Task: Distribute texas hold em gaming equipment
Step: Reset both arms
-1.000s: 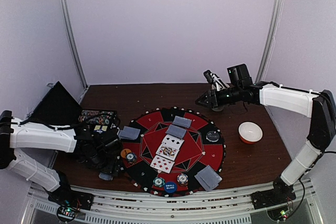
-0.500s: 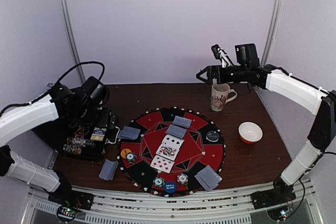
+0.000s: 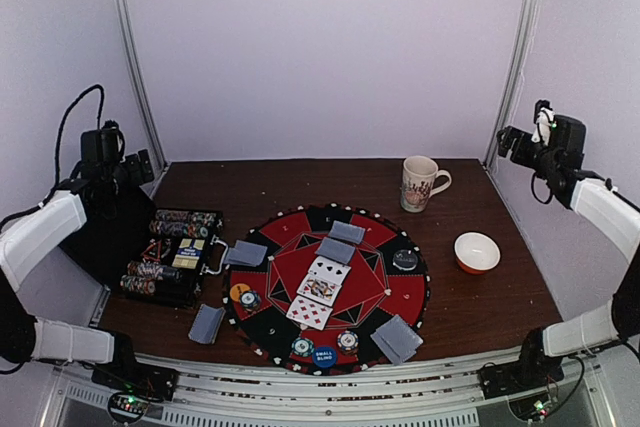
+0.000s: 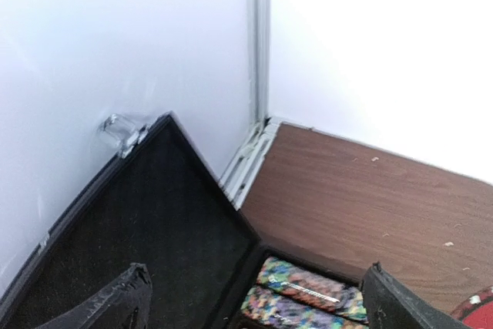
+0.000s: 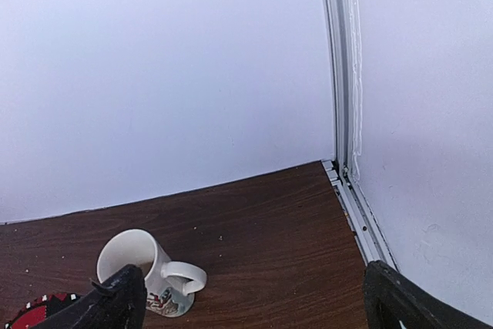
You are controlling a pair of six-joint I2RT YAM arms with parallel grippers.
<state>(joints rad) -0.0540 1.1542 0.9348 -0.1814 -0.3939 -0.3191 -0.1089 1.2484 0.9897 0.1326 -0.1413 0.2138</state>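
A round red and black poker mat [image 3: 400,299] lies mid-table. Face-up white cards [image 3: 318,293] lie at its centre. Grey-blue card backs [image 3: 335,250] sit on it and around it, one pile [image 3: 207,324] off its left edge. Poker chips [image 3: 347,340], a blue small blind button [image 3: 324,355] and a dark button [image 3: 405,259] rest on the mat. Rows of multicoloured chips [image 4: 304,294] fill the open black case [image 3: 175,252]. My left gripper [image 3: 135,163] [image 4: 254,306] hangs open and empty above the case's back corner. High at the right wall, my right gripper [image 3: 510,142] [image 5: 254,306] is open and empty.
A white patterned mug [image 3: 420,183] [image 5: 142,267] stands upright at the back right of the table. An orange-rimmed white bowl [image 3: 477,252] sits right of the mat. The case's raised lid [image 4: 115,229] leans against the left wall. White walls enclose the table on three sides.
The right gripper opened, left the mug standing and drew back up to the right wall. The left arm rose from the table beside the case to the far left.
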